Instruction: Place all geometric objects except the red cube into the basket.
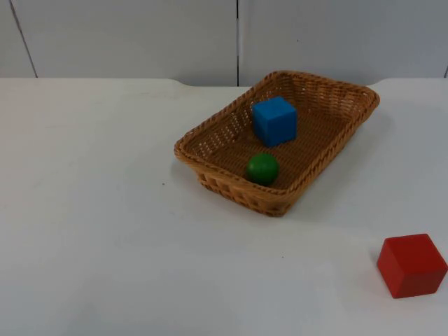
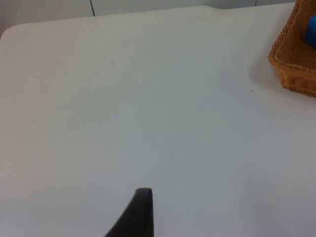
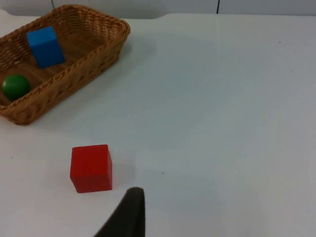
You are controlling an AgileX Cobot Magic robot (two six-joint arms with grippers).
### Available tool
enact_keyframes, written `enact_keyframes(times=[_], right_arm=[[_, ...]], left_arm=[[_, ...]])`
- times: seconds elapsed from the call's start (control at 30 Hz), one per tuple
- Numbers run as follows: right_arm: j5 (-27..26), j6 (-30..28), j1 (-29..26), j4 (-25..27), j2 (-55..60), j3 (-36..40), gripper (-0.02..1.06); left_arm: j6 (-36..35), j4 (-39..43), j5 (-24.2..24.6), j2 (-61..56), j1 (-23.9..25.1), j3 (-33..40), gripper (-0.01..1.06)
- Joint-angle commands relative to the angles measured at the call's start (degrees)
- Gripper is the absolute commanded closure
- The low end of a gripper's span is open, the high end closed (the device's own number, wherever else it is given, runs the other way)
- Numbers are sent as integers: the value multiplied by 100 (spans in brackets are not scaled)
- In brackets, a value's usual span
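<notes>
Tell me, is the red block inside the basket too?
No, the red cube sits on the white table, well apart from the basket holding the blue cube and green ball.

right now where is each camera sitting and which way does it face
Top view: fixed above, looking down and forward at the basket holding the blue cube and green ball, red cube outside.
Left wrist view: on the left arm, facing bare table; one black fingertip.
Right wrist view: on the right arm, facing the red cube; one fingertip.
All share the basket.
</notes>
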Motion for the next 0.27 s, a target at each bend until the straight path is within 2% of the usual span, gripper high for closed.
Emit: enact_keyframes(times=[0.0, 0.23], right_arm=[[-28, 15, -45, -16, -26, 14, -1], [-28, 15, -45, -16, -26, 14, -1]], left_arm=[[17, -40, -64, -26, 121, 27, 0], [29, -40, -64, -26, 700, 27, 0]])
